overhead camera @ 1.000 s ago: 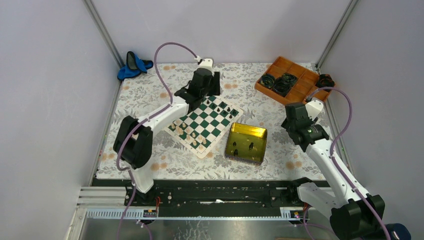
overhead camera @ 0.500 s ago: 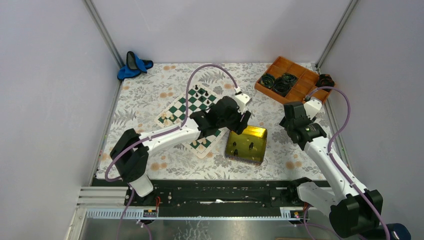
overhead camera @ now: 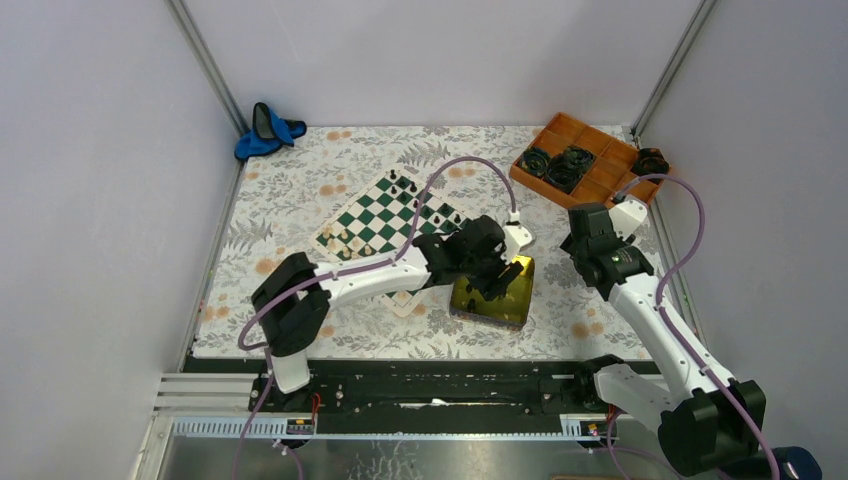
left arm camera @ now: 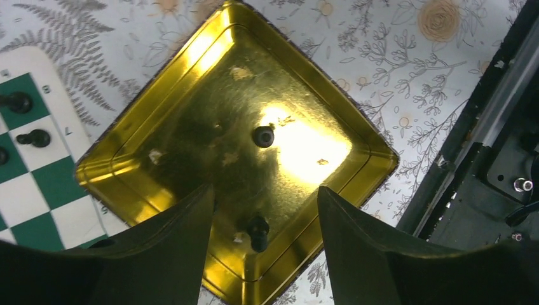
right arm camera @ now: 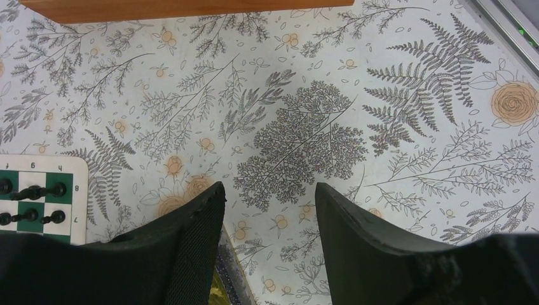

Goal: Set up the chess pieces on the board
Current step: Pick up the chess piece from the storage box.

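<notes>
Gold tin tray (left arm camera: 159,114) fills my left wrist view, and the three black chess pieces (left arm camera: 263,136) lying in it are what I am after. My left claw (left arm camera: 266,197) hangs right over the tray, jaws partly spread with nothing between them. The lower piece (left arm camera: 258,232) sits near the bottom of the frame, almost centred in the gap between the fingers and close to the tray's lower wall. It looks stretched toward the bottom edge, so I judge it tilted or lying down, long axis running along the fingers, not across them, though the slant of the view may fool me. Another one sits above it at mid-frame, seen end on, probably upright.

I would take the lower piece: nearly a straight drop. The board (overhead camera: 385,215) lies up and left of the tray in the top view, just beside it. My right claw (right arm camera: 270,190), open and empty, is over the bare floral desk cover (right arm camera: 299,140), farther off.
</notes>
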Motion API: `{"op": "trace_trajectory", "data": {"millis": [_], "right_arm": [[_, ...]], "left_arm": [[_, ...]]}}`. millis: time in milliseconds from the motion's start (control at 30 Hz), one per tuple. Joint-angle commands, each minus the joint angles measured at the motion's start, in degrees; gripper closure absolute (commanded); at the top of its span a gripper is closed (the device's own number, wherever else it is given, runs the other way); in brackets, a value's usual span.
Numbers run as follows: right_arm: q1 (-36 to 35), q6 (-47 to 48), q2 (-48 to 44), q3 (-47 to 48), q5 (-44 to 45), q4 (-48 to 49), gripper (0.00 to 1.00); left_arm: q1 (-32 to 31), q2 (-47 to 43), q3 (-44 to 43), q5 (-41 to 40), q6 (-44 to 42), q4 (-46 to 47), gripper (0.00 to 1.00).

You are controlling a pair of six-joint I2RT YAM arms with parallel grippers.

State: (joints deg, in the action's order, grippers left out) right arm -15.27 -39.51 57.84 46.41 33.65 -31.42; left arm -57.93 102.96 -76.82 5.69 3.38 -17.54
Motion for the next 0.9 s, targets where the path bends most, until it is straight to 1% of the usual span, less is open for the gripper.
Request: {"op": "trace_trajectory", "data": {"millis": [0,300,500,867], "right_arm": [[1.3,-0.9,-0.5,1.8,3.0,-0.5,0.39],[4.1,0.0,-0.8,2.2,2.1,-1.0,0.39],[4.9,0.4,-1.2,2.1,1.7,-1.0,0.38],[5.0,0.8,-0.8,2.2,1.4,-0.5,0.39]], "left_arm": [[-1.5,2.6,-3.4,1.8,-2.5,-0.6,0.32],[-2.4,6.3,-5.9,3.0,-2.9,-0.4,0.32],[-2.5,7.2,-5.5,-0.2,-2.9,1.1,0.32],[-2.6,11.3,-6.5,-2.4,-2.9,2.3,0.32]]}}
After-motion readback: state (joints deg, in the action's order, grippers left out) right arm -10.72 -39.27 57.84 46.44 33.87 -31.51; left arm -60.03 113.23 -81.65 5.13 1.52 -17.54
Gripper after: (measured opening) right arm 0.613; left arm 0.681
